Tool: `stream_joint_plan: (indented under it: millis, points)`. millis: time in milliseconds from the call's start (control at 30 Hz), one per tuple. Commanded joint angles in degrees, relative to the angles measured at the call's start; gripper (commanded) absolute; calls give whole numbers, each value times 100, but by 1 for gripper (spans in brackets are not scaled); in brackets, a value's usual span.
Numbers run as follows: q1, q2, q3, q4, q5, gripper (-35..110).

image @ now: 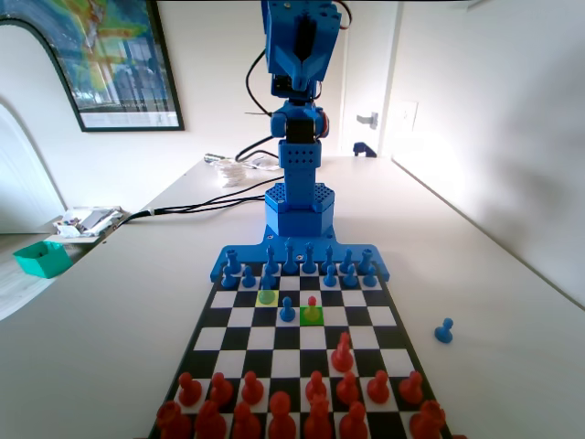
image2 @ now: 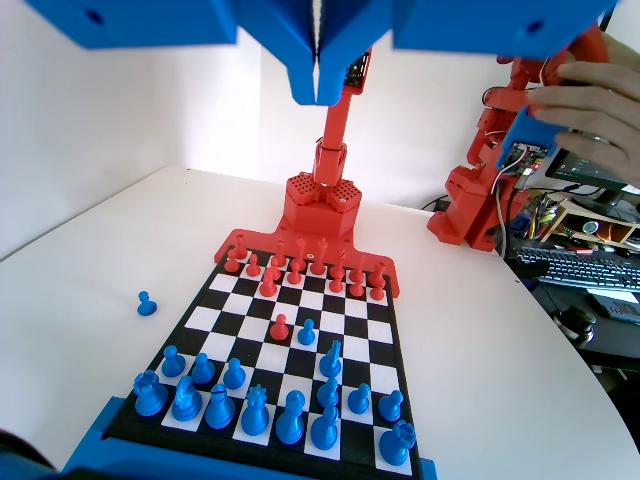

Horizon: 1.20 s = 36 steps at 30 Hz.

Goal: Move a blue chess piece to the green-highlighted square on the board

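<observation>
While the tool [image2: 318, 90] is held high above the board [image2: 200, 330], its jaws are seen pressed together, empty. One green-highlighted square [image: 312, 316] is occupied by one red pawn [image: 312, 306], far below the tool; one blue pawn [image: 444, 330] lies on the bench [image: 494, 274].

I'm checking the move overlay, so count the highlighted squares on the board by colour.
Green-highlighted square: 1
Yellow-lime highlighted square: 1
Total: 2
</observation>
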Motion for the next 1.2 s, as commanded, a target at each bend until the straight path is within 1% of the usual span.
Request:
stream_joint_plan:
  millis: [0,1100,1167]
  points:
    - [44,18,18,-105,-53,1]
    - [44,-9,18,-97,-44,1]
    - [26,-211,-35,-44,105,1]
